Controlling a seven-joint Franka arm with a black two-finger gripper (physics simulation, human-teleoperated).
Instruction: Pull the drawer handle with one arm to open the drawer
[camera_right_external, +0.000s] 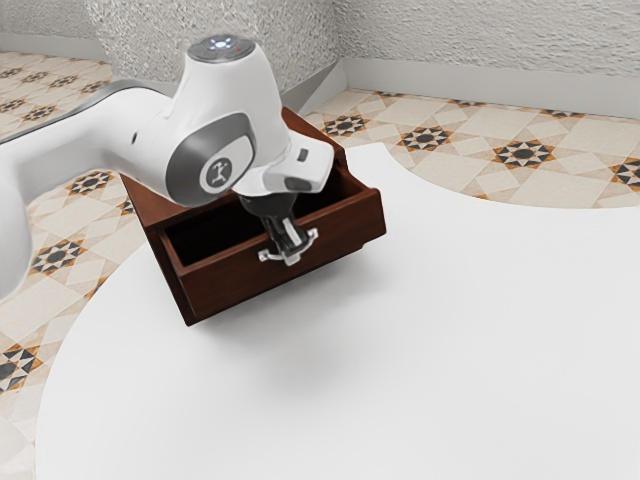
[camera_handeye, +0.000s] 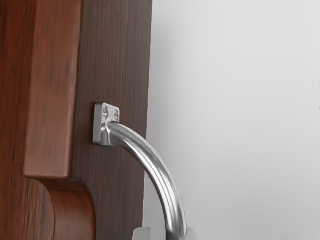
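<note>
A dark red-brown wooden cabinet (camera_right_external: 316, 139) sits on the white table, mostly hidden behind my arm. Its drawer (camera_right_external: 340, 226) stands pulled out toward the table's middle, with its dark hollow inside (camera_right_external: 212, 234) showing. On the drawer front is a curved silver handle (camera_right_external: 302, 243). My black gripper (camera_right_external: 288, 244) comes down from above and is shut on this handle at its middle. In the wrist view the handle's metal bar (camera_handeye: 152, 167) arcs from its square mounting plate (camera_handeye: 105, 122) on the wood front (camera_handeye: 117, 60) down under my hand.
The round white table (camera_right_external: 420, 340) spreads wide in front of the drawer and to the exterior view's right. Patterned tile floor (camera_right_external: 520, 150) and a rough white wall (camera_right_external: 450, 40) lie beyond. My white arm (camera_right_external: 215, 130) covers the cabinet's top.
</note>
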